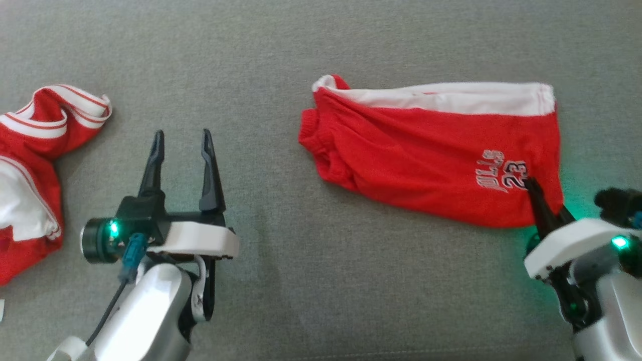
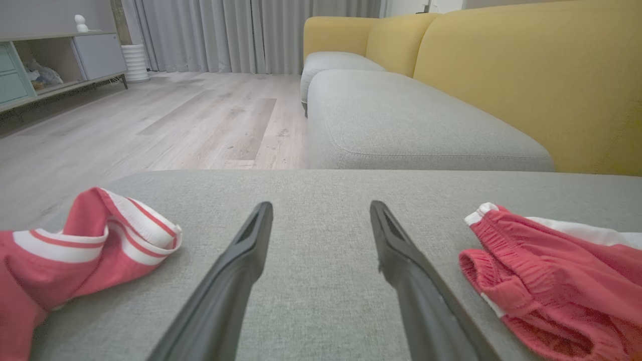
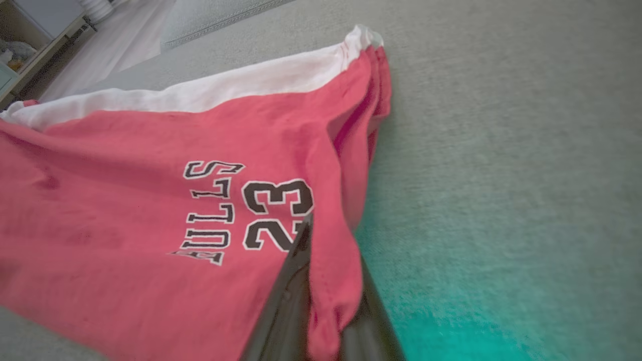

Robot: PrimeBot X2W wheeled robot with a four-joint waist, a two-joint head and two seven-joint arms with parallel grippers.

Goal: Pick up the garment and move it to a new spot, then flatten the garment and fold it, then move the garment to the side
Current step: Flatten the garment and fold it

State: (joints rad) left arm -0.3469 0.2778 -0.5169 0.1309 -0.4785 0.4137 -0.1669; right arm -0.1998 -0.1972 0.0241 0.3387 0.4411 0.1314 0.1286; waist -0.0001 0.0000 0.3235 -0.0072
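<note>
Shorts toward right edge of cushion, right claw clamped on their near corner, left claw open, empty, other garment at left edge

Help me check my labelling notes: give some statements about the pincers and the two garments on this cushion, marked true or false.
1. The right pincer is shut on the red shorts, beside the printed 23. True.
2. The left pincer grips the striped garment. False: it is open over bare grey cushion, apart from both garments.
3. Both garments lie on the cushion. True.
4. The shorts' white band runs along the edge nearest the robot. False: along the far edge.
</note>
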